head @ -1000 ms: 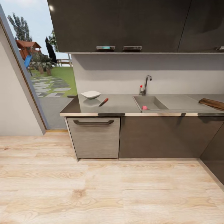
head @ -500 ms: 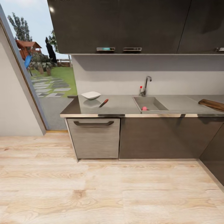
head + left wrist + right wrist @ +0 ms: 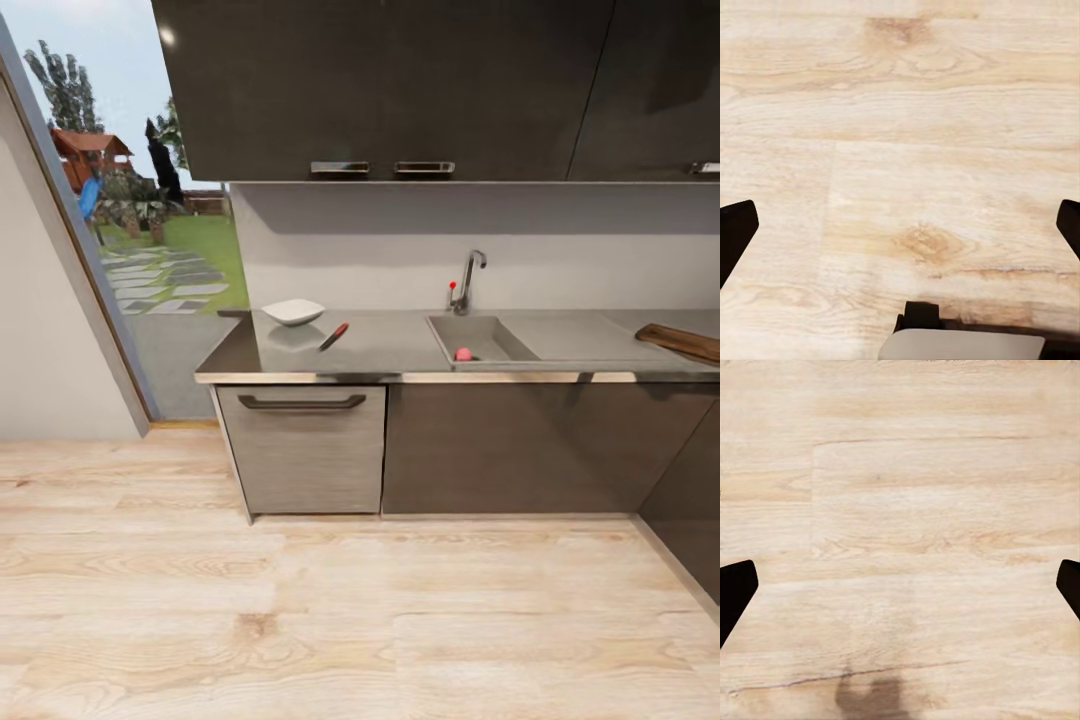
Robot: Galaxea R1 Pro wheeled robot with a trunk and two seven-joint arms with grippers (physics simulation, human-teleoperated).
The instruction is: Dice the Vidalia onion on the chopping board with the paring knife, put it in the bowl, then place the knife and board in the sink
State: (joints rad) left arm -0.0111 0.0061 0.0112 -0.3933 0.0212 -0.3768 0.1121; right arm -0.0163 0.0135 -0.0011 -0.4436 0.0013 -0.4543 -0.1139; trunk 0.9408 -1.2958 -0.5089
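Onion (image 3: 463,354) sits in the sink (image 3: 480,338), far across the floor; both end effectors (image 3: 900,225) (image 3: 900,585) hang wide open, empty. Risk: poor base alignment makes reaching the basin awkward.

The head view looks forward and slightly down from well back in the room, facing the countertop (image 3: 380,345) straight on, with the sink (image 3: 480,340) right of centre and a broad stretch of wooden floor (image 3: 330,620) in the foreground. The left wrist view looks steeply down at the floor (image 3: 900,150) from fairly close, its fingers (image 3: 735,232) at the picture's edges. The right wrist view does likewise over the floor (image 3: 900,510). All three views share the plank floor.
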